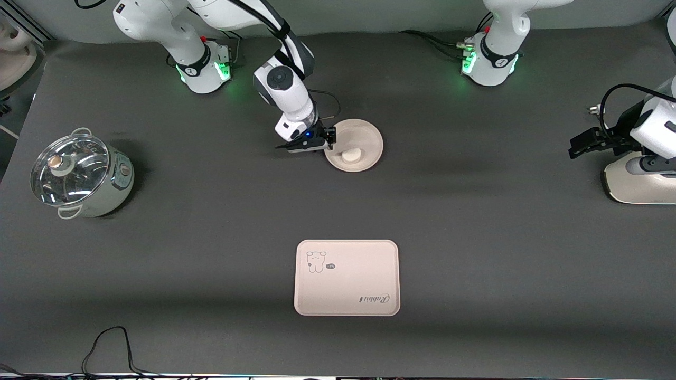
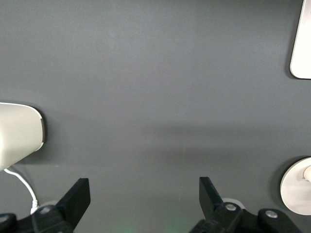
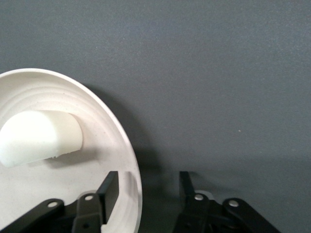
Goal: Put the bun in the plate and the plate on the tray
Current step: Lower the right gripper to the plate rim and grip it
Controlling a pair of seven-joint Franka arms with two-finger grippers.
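At the plate's [image 1: 364, 138] rim, right gripper [image 3: 145, 190] straddles the edge, fingers narrowed, not yet clamped. Bun [image 1: 350, 154] lies in plate. Tray [image 1: 347, 278] sits nearer the camera, well apart. Left gripper [image 2: 143, 195] waits, spread wide.

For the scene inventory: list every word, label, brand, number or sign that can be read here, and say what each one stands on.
"Rabbit": script word on the tray, upside down in the front view.
Small dark tag beside the bear drawing on the tray: lettering too small to read.
Dial on the pot at the right arm's end of the table: markings unreadable.
Round marks on the arm bases: not legible.
Wrist views: no text.
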